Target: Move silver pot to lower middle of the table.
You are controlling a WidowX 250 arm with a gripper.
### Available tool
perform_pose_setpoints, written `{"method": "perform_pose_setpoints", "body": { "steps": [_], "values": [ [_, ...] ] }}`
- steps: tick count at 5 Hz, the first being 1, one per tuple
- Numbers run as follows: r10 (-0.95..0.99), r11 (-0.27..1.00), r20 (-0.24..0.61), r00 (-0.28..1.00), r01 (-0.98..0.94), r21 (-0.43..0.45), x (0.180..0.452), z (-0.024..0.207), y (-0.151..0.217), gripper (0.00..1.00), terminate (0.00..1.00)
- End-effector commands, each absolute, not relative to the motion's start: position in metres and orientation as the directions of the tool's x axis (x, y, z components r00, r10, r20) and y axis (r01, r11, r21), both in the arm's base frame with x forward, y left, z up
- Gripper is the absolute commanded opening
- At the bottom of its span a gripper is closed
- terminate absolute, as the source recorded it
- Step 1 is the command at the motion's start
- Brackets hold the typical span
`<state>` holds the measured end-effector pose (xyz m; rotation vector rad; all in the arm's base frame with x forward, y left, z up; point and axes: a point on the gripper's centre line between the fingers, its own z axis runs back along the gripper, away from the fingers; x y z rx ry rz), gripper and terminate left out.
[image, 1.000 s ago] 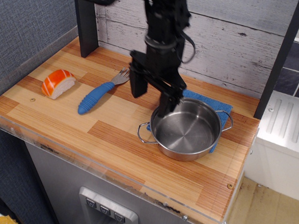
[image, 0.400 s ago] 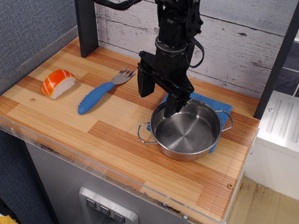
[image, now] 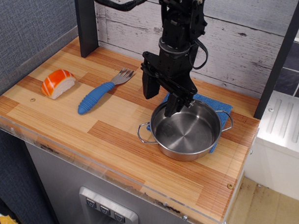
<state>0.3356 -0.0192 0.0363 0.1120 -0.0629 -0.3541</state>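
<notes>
The silver pot [image: 187, 131] stands upright on the right part of the wooden table [image: 65, 119], partly on a blue cloth [image: 214, 103]. It is shiny and empty, with a wire loop handle at its left and one at its right. My black gripper [image: 163, 96] hangs open above the pot's back-left rim. One finger [image: 150, 85] is outside the pot to the left. The other finger [image: 174, 104] is at the rim. It holds nothing.
A blue-handled fork [image: 99, 94] lies left of the pot. A piece of salmon sushi [image: 57, 82] lies at the far left. A dark post [image: 86, 22] stands at the back left and a plank wall runs behind. The table's clear front edge [image: 108, 175] is near.
My gripper has moved slightly to the right, still above the pot's back-left rim. The pot has not moved.
</notes>
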Motion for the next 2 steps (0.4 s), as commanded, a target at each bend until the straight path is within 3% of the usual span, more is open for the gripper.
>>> {"method": "perform_pose_setpoints", "body": {
  "steps": [1,2],
  "values": [
    [-0.375,0.922,0.065,0.925,0.364,0.132,0.3418,0.0387,-0.0318,1.0,0.0],
    [-0.378,0.919,0.052,0.924,0.369,0.138,0.3407,0.0346,-0.0348,0.0,0.0]
  ]
}}
